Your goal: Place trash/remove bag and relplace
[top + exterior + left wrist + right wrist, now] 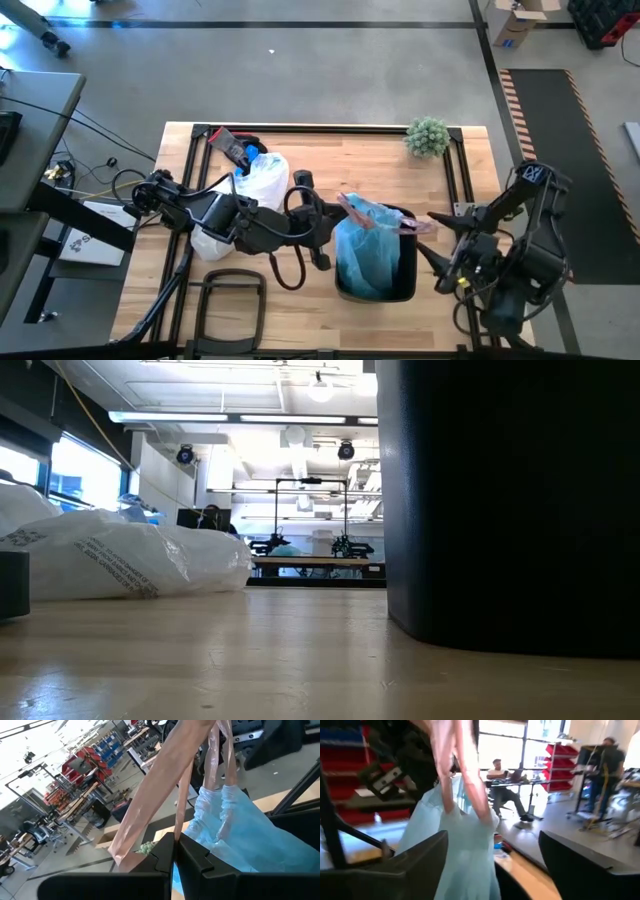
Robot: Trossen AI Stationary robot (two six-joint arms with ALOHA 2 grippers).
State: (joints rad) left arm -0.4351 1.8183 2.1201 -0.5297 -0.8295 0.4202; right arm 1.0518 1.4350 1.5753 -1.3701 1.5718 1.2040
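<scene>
The light-blue bag (365,250) sits bunched in the black bin (405,285) at the table's middle, and its reddish tie (350,208) is drawn up toward the left. My left gripper (335,208) is shut on that tie, just left of the bin. My right gripper (435,237) stands open at the bin's right rim. In its wrist view the bag (465,845) and a tie loop (462,755) lie ahead between the spread fingers, which touch nothing that I can see. The trash is hidden. My left gripper pinches the bag's reddish tie strip (172,827) between its two shut fingers (195,857). The fingers come about level from the table's left and lie across the strip. The strip runs on stretched past the fingers, and the bag's gathered blue top (225,815) hangs from it over the bin.
A whiter plastic bag (255,185) lies left of the bin under the left arm, and it also shows in the low view (110,555). A small green plant (428,137) stands at the far right. A black frame (232,300) lies near the front edge.
</scene>
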